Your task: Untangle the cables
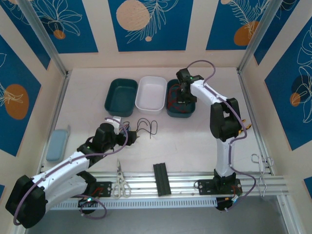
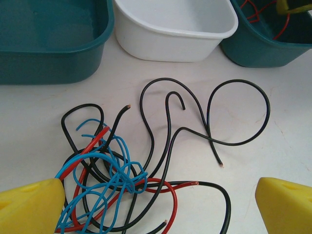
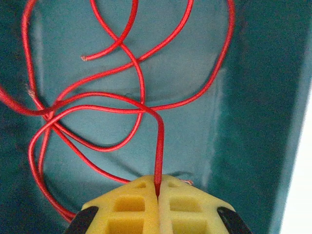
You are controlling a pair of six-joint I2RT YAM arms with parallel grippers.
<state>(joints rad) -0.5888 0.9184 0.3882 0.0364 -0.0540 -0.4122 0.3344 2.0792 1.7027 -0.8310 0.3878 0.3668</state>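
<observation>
Flat pale-blue plastic case (image 1: 57,145) lies at the left edge of the white desk (image 1: 204,141). Left gripper (image 1: 127,134) sits low over the desk, near-left of centre. Its yellow fingers (image 2: 29,204) are spread wide and hold nothing. Metal scissors (image 1: 120,183) lie on the near rail, just right of the left arm's base. Between and just beyond the fingers is a tangle of thin red, black and blue cables (image 2: 112,170), with blue knotted over red and black on its left side. Loose black cable loops (image 2: 214,122) trail right and farther out, flat on the desk. Black ridged bar (image 1: 161,179) lies across the near rail, centre. Far row, side by side: dark teal plastic tray (image 1: 121,96) on the left, white plastic tray (image 1: 152,93) in the middle, second dark teal tray (image 1: 183,116) on the right. Right gripper (image 1: 184,97) is down inside that second teal tray, jaws clamped together on a red cable (image 3: 159,146). More red loops (image 3: 97,117) lie on the tray floor. Bent wire clips (image 1: 258,165) hang at the far-right rail.
</observation>
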